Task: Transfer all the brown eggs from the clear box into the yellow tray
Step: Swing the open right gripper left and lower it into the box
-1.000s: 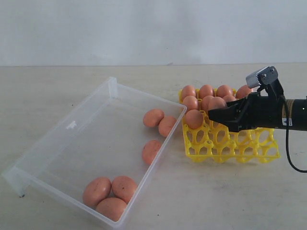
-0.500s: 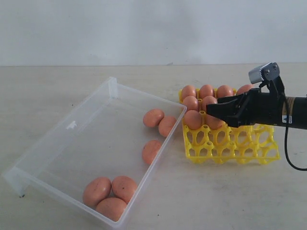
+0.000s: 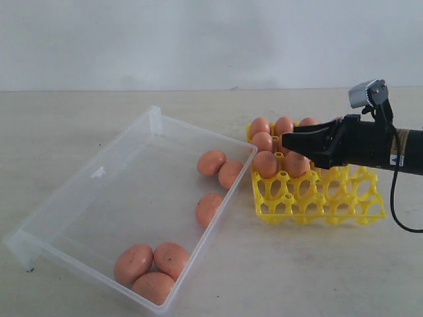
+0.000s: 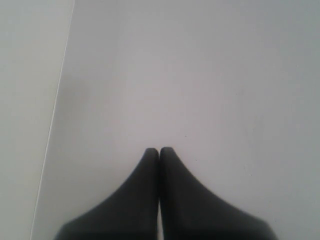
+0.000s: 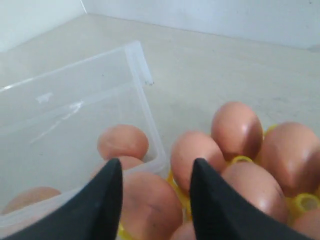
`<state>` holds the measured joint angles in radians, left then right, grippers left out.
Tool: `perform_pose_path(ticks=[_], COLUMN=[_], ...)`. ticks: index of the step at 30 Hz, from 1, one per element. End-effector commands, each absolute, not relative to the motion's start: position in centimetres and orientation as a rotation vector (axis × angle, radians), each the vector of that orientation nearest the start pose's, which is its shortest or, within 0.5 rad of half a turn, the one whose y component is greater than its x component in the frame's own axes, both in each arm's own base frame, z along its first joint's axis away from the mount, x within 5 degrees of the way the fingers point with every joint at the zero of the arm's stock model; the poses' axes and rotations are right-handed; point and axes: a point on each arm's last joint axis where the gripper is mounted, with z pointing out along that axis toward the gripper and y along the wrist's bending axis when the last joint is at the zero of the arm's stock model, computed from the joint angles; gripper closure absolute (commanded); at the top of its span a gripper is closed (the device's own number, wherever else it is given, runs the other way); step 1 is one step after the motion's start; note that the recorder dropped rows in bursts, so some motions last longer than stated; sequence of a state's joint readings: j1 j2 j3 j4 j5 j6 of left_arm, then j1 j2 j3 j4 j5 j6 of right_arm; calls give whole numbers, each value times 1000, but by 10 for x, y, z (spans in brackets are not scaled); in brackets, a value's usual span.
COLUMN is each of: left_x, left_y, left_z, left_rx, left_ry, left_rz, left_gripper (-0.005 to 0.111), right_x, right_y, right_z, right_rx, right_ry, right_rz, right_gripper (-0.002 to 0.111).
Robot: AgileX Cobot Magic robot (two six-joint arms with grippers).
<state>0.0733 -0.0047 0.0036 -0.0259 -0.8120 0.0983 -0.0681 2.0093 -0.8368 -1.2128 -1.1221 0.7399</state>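
The clear box (image 3: pixel 99 173) lies on the left with several brown eggs in it: a pair (image 3: pixel 211 162) at its far right corner, one (image 3: pixel 207 208) by the right wall, and three (image 3: pixel 153 286) at the near end. The yellow tray (image 3: pixel 317 201) beside it holds several more eggs (image 3: pixel 266 164). My right gripper (image 3: pixel 289 135) hovers open just above the tray's eggs, holding nothing. In the right wrist view the right gripper (image 5: pixel 156 167) has a seated egg (image 5: pixel 150 205) below its gap, and the box wall (image 5: pixel 145 100) lies beyond. My left gripper (image 4: pixel 159 150) is shut over a plain pale surface.
The pale tabletop (image 3: pixel 297 277) runs around the box and the tray. A white wall (image 3: pixel 198 39) stands behind. The box lies at an angle, its right wall close against the tray's left edge. The right arm's cable (image 3: pixel 396 211) hangs at the far right.
The right gripper let an egg go into a left-hand cup of the tray, then lifted slightly, still over the tray. The left gripper stays shut.
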Motion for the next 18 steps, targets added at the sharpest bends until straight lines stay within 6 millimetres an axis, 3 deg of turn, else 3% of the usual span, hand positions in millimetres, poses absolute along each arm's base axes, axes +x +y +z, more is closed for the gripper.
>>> perform_pose_path(ticks=[1, 5, 10, 12, 14, 18], left_x=[22, 30, 41, 44, 48, 51], left_y=[3, 4, 4, 4, 4, 4], left_z=[276, 270, 256, 250, 244, 236], left_rx=[-15, -13, -8, -7, -5, -3], left_ry=[677, 784, 977, 1056, 1137, 1226], left_rz=[158, 155, 147, 143, 139, 135], left_gripper=[111, 111, 111, 111, 111, 111], right_x=[337, 326, 294, 277, 264, 261], right_y=[56, 69, 119, 147, 172, 193], right_z=[164, 207, 267, 284, 296, 300], right_rx=[-673, -741, -915, -1030, -1091, -1012], right_ry=[1633, 1519, 1392, 1385, 1463, 1745], right_rz=[920, 891, 778, 649, 414, -99], right_gripper=[108, 109, 109, 109, 109, 109])
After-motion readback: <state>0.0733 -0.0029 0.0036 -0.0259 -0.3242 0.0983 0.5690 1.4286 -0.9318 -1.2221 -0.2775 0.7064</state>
